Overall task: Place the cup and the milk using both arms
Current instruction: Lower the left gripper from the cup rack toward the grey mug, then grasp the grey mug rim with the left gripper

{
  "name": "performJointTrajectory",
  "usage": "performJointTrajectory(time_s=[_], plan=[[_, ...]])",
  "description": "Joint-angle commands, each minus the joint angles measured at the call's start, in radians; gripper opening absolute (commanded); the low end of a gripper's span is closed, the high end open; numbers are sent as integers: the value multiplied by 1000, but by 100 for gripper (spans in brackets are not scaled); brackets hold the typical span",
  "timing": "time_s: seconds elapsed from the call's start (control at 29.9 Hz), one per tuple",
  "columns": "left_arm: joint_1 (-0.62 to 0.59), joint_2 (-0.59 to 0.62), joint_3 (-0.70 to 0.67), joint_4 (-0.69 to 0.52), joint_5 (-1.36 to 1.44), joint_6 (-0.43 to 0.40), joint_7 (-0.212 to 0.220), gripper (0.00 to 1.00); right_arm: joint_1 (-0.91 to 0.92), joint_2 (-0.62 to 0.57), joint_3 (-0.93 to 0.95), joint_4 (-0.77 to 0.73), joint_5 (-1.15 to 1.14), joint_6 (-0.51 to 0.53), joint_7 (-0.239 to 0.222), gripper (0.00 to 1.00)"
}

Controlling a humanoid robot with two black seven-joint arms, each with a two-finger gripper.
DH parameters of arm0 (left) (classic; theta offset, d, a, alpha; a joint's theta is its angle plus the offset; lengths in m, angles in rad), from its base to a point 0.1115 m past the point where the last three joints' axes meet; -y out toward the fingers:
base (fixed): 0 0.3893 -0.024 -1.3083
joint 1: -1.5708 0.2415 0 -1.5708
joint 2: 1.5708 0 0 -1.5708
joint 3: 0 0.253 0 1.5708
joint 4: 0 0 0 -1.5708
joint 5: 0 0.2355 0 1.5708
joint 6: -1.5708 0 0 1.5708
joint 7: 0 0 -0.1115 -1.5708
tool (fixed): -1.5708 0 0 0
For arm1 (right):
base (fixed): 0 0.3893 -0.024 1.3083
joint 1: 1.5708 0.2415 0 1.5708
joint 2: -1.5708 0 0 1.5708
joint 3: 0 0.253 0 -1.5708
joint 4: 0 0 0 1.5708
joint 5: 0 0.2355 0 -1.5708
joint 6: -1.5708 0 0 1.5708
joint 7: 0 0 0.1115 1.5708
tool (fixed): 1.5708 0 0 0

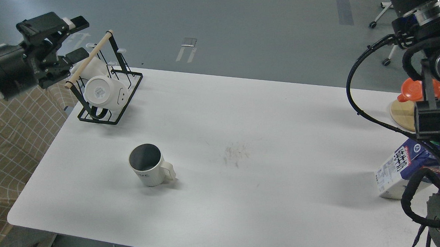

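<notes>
A white cup (149,170) with a dark inside stands upright on the white table (264,110), left of its middle, handle to the right. A blue and white milk carton (402,169) stands near the table's right edge, partly hidden behind my right arm (433,121). My left gripper (76,37) is open and empty, above the far left corner of the table, next to the rack and far from the cup. My right arm runs out through the top of the view, so its gripper does not show.
A black wire rack (109,89) with a wooden bar holds a white mug (100,92) on its side at the far left corner. A round wooden board (401,112) with an orange thing (413,89) lies at the far right. A checked cloth (16,125) hangs left of the table.
</notes>
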Motion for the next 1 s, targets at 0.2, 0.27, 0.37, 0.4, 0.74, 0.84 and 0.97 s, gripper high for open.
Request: performJointTrajectory(time_s=[0.2, 0.27, 0.37, 0.4, 0.74, 0.84, 0.97], plan=[[60, 82, 150, -155, 595, -64, -1, 87, -32, -12, 19, 9, 55, 0, -7, 100], [64, 81, 155, -155, 662, -64, -1, 87, -38, -12, 20, 9, 55, 0, -7, 100], [74, 65, 157, -154, 744, -64, -1, 87, -41, -11, 20, 8, 55, 0, -7, 100], [75, 39, 164, -152, 790, -64, 1, 87, -41, -9, 20, 6, 55, 0, -7, 100], [41, -188, 244, -108, 1125, -64, -2, 85, -49, -11, 20, 8, 55, 0, -7, 100], [14, -223, 244, -108, 1128, -64, -1, 84, -56, -11, 22, 8, 55, 0, -7, 100], [-34, -278, 279, -77, 1156, -64, 1, 84, -56, -9, 22, 9, 55, 0, -6, 100]])
